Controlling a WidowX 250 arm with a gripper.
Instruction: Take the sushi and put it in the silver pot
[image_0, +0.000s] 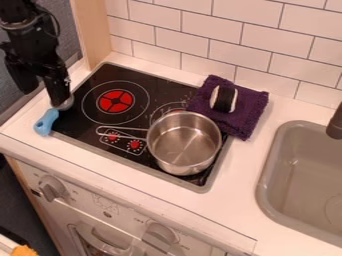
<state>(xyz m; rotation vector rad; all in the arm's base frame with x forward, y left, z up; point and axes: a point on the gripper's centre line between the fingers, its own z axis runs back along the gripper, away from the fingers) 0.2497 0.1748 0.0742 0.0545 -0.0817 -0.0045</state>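
Note:
The black gripper (44, 96) hangs at the upper left, over the stove's left edge, with its fingers spread apart and open. The sushi (224, 99), white with a wide black band, lies on a folded purple cloth (248, 114) behind and right of the pot, well away from the gripper. On the front right of the black stove top stands the silver pot (185, 143), upright, its inside bare and its handle pointing left.
A spoon-like utensil with a blue handle (45, 122) lies at the stove's left edge, its metal head right by the gripper. The grey sink (268, 175) is on the right, with a dark faucet (335, 124). A tiled wall (227, 50) runs behind the counter.

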